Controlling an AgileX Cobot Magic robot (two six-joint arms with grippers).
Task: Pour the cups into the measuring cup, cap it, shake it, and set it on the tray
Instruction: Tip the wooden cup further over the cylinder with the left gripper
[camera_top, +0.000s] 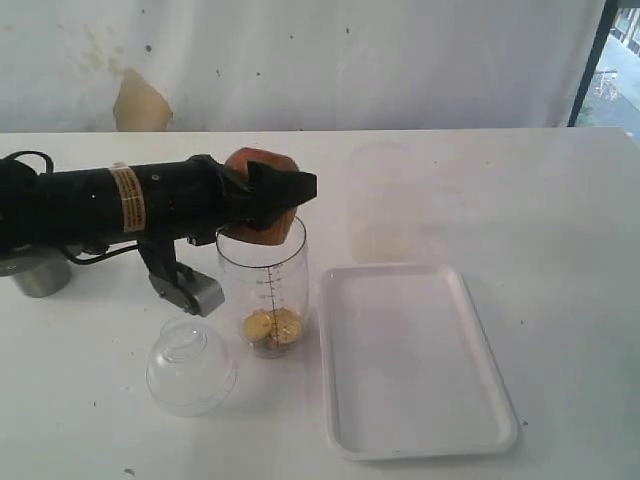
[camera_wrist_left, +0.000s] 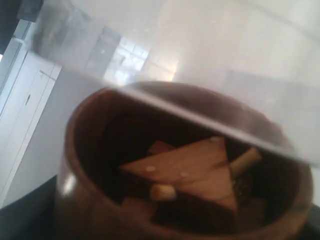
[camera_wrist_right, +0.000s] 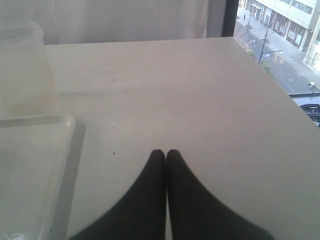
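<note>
My left gripper (camera_top: 285, 190) is shut on the dark-brown wooden cup (camera_top: 262, 163) and holds it tilted right over the mouth of the measuring cup (camera_top: 265, 285). Yellow pieces (camera_top: 272, 327) lie at the bottom of the measuring cup. In the left wrist view the wooden cup (camera_wrist_left: 80, 165) still holds brown wedge-shaped pieces (camera_wrist_left: 190, 165). The clear dome cap (camera_top: 190, 367) rests on the table in front of the arm. The steel tumbler (camera_top: 40, 272) stands at the far left. The white tray (camera_top: 410, 360) lies to the right. My right gripper (camera_wrist_right: 166, 155) is shut and empty above bare table.
A faint frosted cup (camera_top: 380, 205) stands behind the tray; the right wrist view shows this frosted cup (camera_wrist_right: 22, 65) beside the tray's corner (camera_wrist_right: 30, 165). The left arm stretches across the left of the table. A window edge is at the far right.
</note>
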